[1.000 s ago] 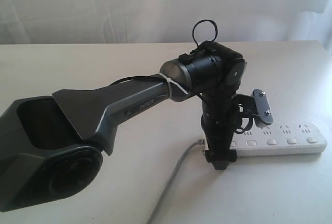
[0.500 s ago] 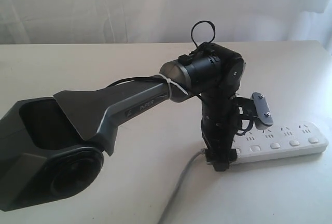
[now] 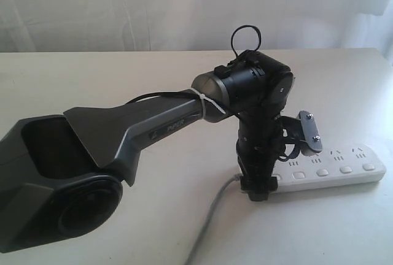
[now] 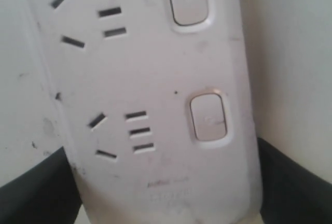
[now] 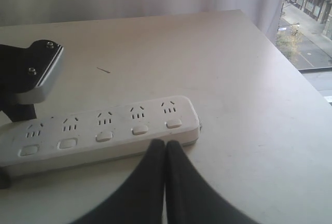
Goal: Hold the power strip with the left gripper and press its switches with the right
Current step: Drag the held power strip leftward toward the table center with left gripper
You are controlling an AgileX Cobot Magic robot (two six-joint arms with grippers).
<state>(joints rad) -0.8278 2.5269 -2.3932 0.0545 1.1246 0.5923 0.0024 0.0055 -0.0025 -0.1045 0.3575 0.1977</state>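
Observation:
The white power strip [image 3: 344, 176] lies on the table at the right. My left gripper [image 3: 258, 188] points down at a slant and is shut on the strip's cord end; in the left wrist view its black fingers [image 4: 36, 193] flank the power strip [image 4: 155, 79] and two switches [image 4: 207, 117] show. The grey cord [image 3: 212, 216] runs toward the front edge. In the right wrist view my right gripper [image 5: 165, 143] is shut with nothing in it, tips just short of the power strip's [image 5: 104, 130] near side, below the fourth and fifth switches [image 5: 174, 123]. The exterior view does not show it.
A silver bracket with screws [image 3: 309, 131] sticks out from the left wrist above the strip, and the bracket [image 5: 39, 71] also shows in the right wrist view. The beige table [image 3: 92, 81] ends at a right edge [image 5: 311, 94] beside a window. A white curtain hangs behind.
The left gripper has shifted slightly to the left with the strip's cord end, and the strip has turned a little. The cord has moved with it.

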